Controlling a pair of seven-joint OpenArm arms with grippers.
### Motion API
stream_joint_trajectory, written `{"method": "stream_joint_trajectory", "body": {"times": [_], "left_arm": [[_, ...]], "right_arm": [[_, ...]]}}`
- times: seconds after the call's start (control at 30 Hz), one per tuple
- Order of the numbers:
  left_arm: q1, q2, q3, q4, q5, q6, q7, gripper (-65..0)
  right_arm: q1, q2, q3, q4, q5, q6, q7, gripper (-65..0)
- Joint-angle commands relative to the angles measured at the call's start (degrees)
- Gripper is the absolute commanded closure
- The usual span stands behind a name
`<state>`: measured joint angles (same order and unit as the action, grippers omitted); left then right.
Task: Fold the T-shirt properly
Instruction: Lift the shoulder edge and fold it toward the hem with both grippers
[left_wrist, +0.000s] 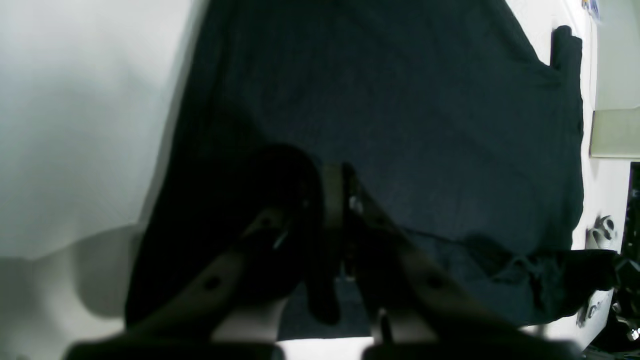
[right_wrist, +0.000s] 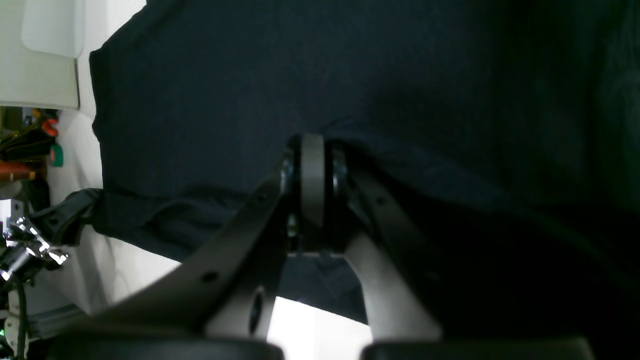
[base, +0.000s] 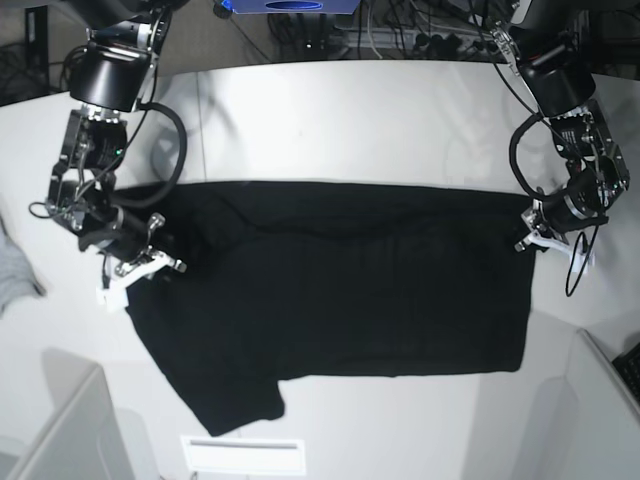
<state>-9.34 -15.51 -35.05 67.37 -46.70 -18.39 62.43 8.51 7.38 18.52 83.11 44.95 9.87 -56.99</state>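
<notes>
My left gripper (base: 527, 237) and right gripper (base: 140, 262) are each clamped tight on opposite top corners of the T-shirt (base: 340, 300), pulling apart to keep the edge between them taut. The shirt hangs below my fingertips, spread flat over the table (base: 330, 120), one sleeve trailing, ready for a fold.

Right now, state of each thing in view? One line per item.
T-shirt: spread on the white table, plain black side up, top part doubled over along a straight fold, one sleeve sticking out at the near corner.
Left gripper: shut on the T-shirt at its edge.
Right gripper: shut on the T-shirt at the opposite edge.
Grey cloth: crumpled at the table's edge, untouched.
</notes>
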Motion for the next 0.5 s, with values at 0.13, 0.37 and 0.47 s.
{"method": "stream_joint_trajectory", "body": {"times": [0.13, 0.37, 0.47], "left_arm": [[-1.2, -1.0, -0.1, 0.5, -1.1, -0.4, -0.9, 0.0], [-2.3, -0.9, -0.2, -0.2, -1.1, -0.4, -0.9, 0.0], [-4.1, -1.1, -0.6, -4.3, -1.3, -0.4, -0.9, 0.0]], "right_arm": [[1.1, 0.7, 0.3, 0.7, 1.2, 0.2, 0.9, 0.0], [0.7, 0.7, 0.3, 0.7, 1.2, 0.1, 0.9, 0.0], [0.2, 0.7, 0.4, 0.7, 1.2, 0.1, 0.9, 0.0]]}}
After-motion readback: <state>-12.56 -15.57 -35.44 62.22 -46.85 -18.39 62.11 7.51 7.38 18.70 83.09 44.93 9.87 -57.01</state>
